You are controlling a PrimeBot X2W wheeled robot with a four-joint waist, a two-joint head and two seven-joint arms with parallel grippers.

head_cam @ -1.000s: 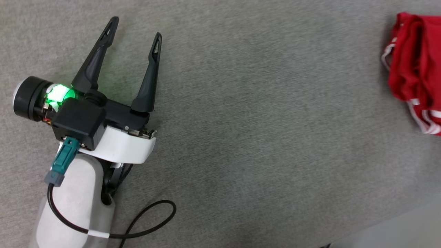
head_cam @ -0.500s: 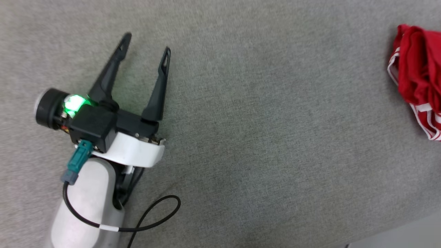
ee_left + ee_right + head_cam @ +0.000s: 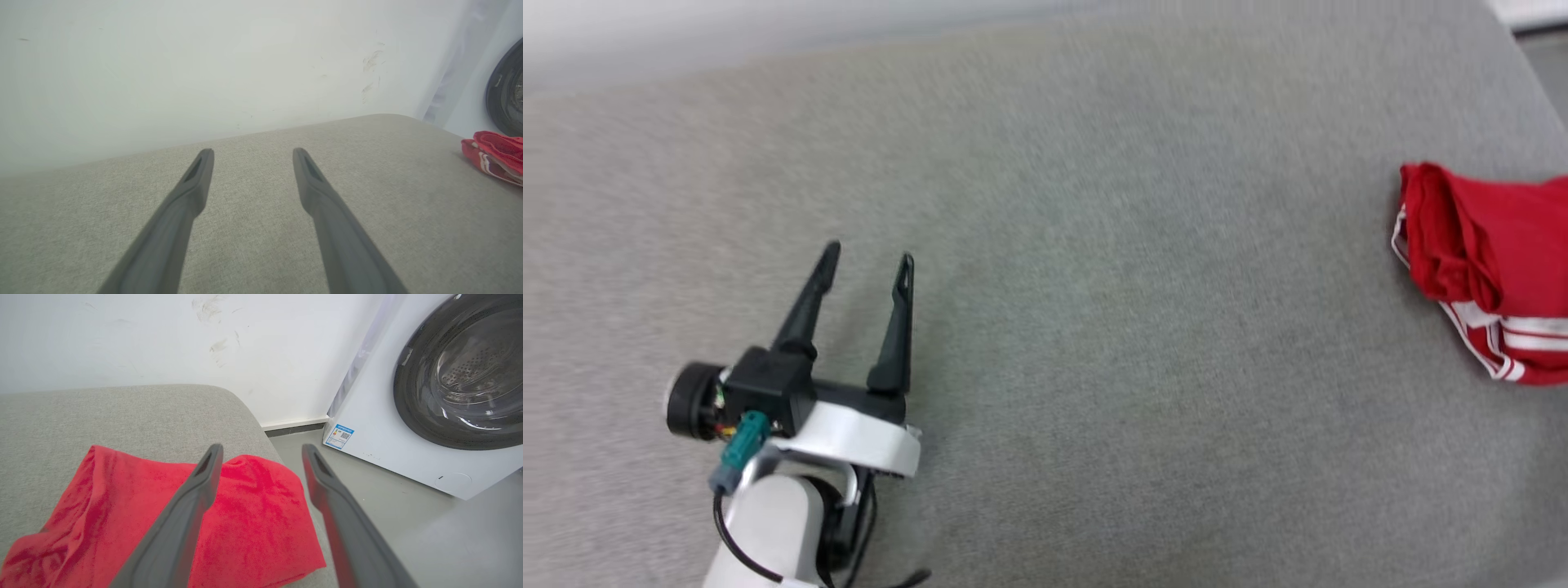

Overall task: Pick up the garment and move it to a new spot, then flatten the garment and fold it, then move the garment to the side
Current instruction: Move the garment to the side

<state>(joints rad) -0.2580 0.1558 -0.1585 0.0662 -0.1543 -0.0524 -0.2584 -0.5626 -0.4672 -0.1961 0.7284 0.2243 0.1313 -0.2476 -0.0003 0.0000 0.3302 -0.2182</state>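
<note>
— What lies closest to the robot?

— A grey woven upholstered surface, bare over most of its width. The left gripper hangs over the near left part of it, its two dark fingers spread wide with nothing between them.

— And the right side?

— The right gripper also stands wide open and grips nothing. Its fingers reach out over the garment, clear of the cloth.

— Where is the garment, exactly?

— At the right end of the surface, a folded red bundle with white striped trim showing at its near side in the head view. Its right fold lies close along the surface's right edge, just short of the rounded far corner. It is well apart from the left gripper, with a broad stretch of bare fabric between them.

— What bounds the surface?

— Its far edge meets a white wall, scuffed with a few dark marks. Past the right edge the surface drops to a smooth grey floor.

— Anything out there?

— A white washing machine stands on that floor against the wall, its round dark-glass door facing the surface. A strip of open floor separates it from the surface's corner.
</note>
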